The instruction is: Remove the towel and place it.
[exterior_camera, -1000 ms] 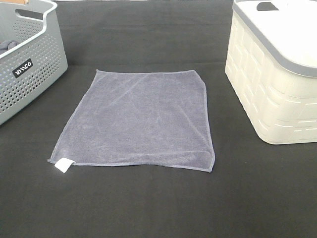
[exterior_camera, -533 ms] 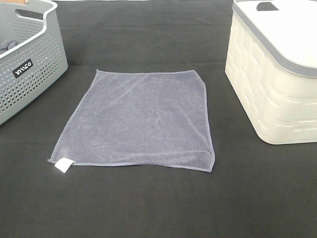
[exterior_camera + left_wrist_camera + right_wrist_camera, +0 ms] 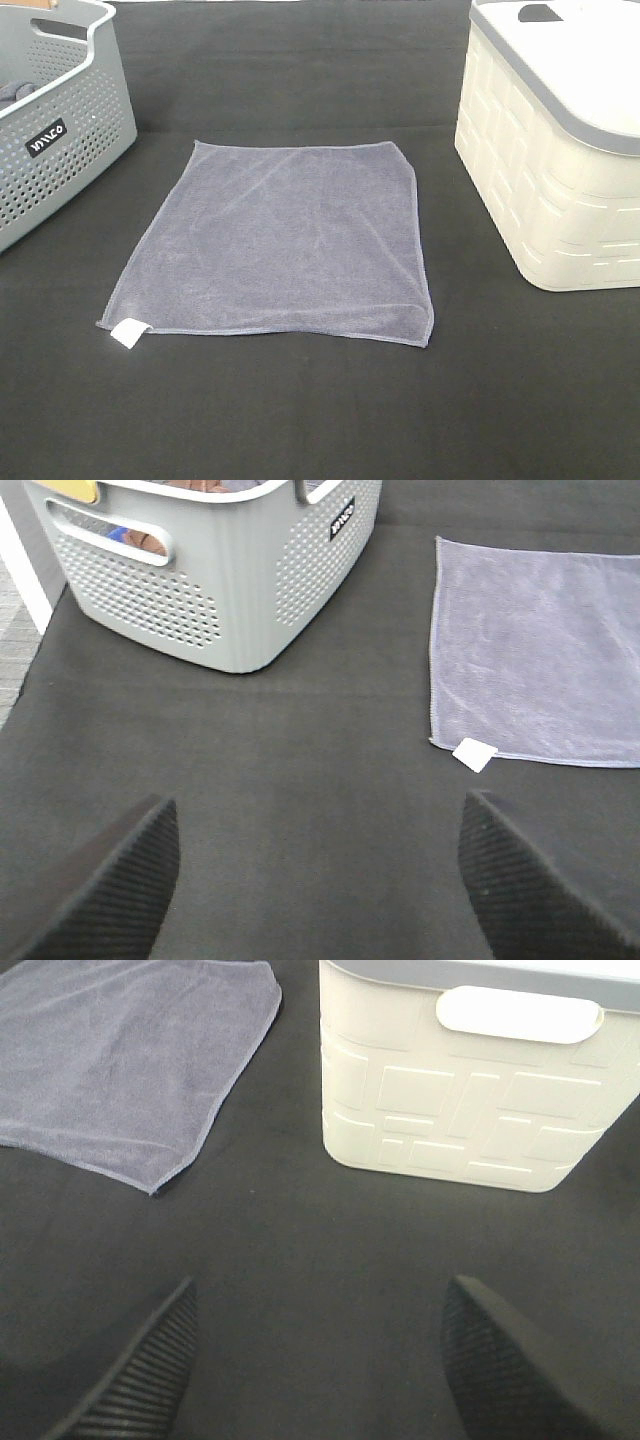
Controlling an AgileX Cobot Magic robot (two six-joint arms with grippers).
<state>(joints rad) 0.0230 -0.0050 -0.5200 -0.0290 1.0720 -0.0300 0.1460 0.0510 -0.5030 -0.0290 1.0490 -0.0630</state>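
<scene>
The towel [image 3: 280,240] is a greyish-lavender cloth lying flat and spread on the black table, with a small white tag [image 3: 128,333] at its near left corner. It also shows in the left wrist view [image 3: 540,655] and in the right wrist view [image 3: 120,1055]. Neither gripper shows in the exterior high view. My left gripper [image 3: 320,880] is open and empty above bare table, short of the towel's tag corner. My right gripper [image 3: 320,1360] is open and empty above bare table, between the towel and the cream basket.
A grey perforated basket [image 3: 70,140] stands at the left with some cloth inside; it shows in the left wrist view [image 3: 210,570] too. A cream basket [image 3: 550,170] with a grey rim stands at the right, also in the right wrist view [image 3: 460,1090].
</scene>
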